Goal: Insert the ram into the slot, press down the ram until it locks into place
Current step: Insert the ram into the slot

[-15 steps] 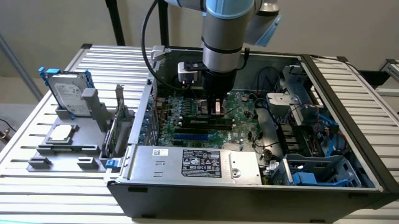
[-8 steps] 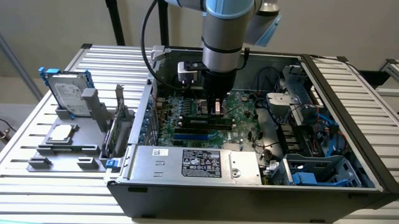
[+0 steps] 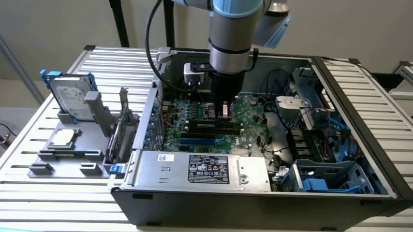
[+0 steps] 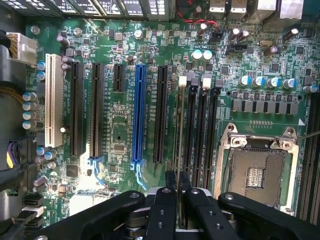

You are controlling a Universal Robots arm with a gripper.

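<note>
Green and thin, the ram (image 4: 178,135) shows edge-on in the wrist view, clamped between the black jaws and running out along the slot (image 4: 183,120) — the memory socket closest to the long black expansion slot (image 4: 161,115), and the first of four parallel ones. Its line looks to match the socket's, and the white latch (image 4: 182,80) at the far end sits just beside its tip. Whether its lower edge has entered the socket cannot be told.

A blue slot (image 4: 139,115) and the empty processor socket (image 4: 256,175) lie to either side of the memory sockets. In the exterior view the arm (image 3: 233,29) stands upright over the motherboard (image 3: 193,113) inside the open computer case (image 3: 361,92), which lies on the slatted worktop (image 3: 58,198).

By my reading, insertion is the step in hand and the pressing is not yet done — it calls for a straight descent with the stick square to the socket and its notch matched, then even pressure until both latches catch.
</note>
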